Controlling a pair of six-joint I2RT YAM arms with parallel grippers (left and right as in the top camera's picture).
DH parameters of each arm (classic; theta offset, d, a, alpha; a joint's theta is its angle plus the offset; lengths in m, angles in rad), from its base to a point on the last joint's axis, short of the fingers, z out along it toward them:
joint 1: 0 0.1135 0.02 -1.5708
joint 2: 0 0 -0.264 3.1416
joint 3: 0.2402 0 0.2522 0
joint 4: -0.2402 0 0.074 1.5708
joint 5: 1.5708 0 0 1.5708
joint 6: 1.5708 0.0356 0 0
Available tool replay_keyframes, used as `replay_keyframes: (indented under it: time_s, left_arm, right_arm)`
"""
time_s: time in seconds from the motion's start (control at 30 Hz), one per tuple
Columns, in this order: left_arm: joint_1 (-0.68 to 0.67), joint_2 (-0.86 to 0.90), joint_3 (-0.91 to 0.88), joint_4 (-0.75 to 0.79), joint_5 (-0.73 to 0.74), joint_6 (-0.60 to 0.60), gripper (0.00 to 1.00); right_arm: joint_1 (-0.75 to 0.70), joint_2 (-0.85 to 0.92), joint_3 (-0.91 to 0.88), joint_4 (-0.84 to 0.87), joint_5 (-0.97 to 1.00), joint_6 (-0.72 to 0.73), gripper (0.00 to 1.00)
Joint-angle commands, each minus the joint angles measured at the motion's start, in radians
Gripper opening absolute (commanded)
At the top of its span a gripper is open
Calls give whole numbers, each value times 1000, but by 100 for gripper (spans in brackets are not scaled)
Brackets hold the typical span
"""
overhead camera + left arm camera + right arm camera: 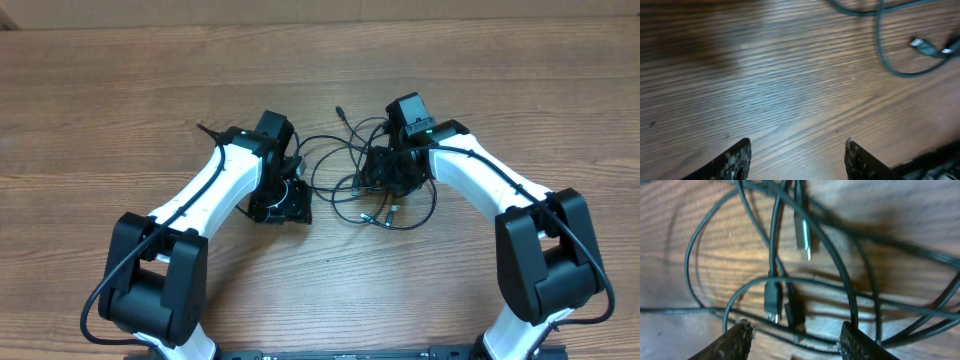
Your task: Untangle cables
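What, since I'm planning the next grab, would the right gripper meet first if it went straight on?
Probably the cables. The right gripper is open above the tangle, and a black plug lies just ahead between its fingers. How far off it is cannot be judged.

Both arms alike: left arm (205, 185) & right arm (470, 185) have white curved link shells w/ chunky black joint housings at elbow & base. A thick black wire (497, 170) runs along ea. arm, looping out near the base. Wrist ends are black & boxy. Left tool (797, 152) & right tool (795, 335) have dark fingers (737, 342), tips scuffed & speckled w/ pale wear marks.
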Motion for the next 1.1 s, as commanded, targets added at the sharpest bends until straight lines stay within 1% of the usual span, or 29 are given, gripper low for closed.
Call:
replay_keyframes:
  time_s: [0.0,0.1,0.27,0.5,0.53,0.57,0.63,0.7,0.73,0.83,0.93,1.0,1.07]
  left_arm:
    - [-7,7,-6,-12,-57,-34,62]
    - [-8,7,-6,-23,-57,-34,63]
    - [-8,7,-6,-29,-57,-34,64]
    - [-8,7,-6,-20,-57,-35,65]
    - [-8,7,-6,-19,-57,-35,65]
    - [-8,7,-6,-20,-57,-34,65]
    - [-8,7,-6,-21,-57,-34,65]
    - [-8,7,-6,-21,-57,-34,65]
    - [-8,7,-6,-20,-57,-35,65]
    - [-8,7,-6,-14,-57,-35,65]
    - [-8,7,-6,-15,-57,-35,66]
    - [-8,7,-6,-19,-57,-35,65]
    - [-8,7,-6,-21,-57,-35,66]
  right_arm:
    - [1,9,-8,35,101,1,56]
    - [1,9,-8,72,160,1,60]
    - [1,9,-8,114,203,1,61]
    - [1,9,-8,102,203,1,61]
    - [1,9,-8,100,203,1,60]
    - [1,9,-8,93,202,2,56]
    - [1,9,-8,75,188,5,44]
    - [2,10,-8,61,144,5,36]
    - [3,11,-8,60,119,5,33]
    - [4,14,-8,60,44,5,30]
    - [4,14,-8,42,-6,5,30]
    - [4,14,-8,8,-34,5,35]
    - [4,14,-8,-36,-34,5,42]
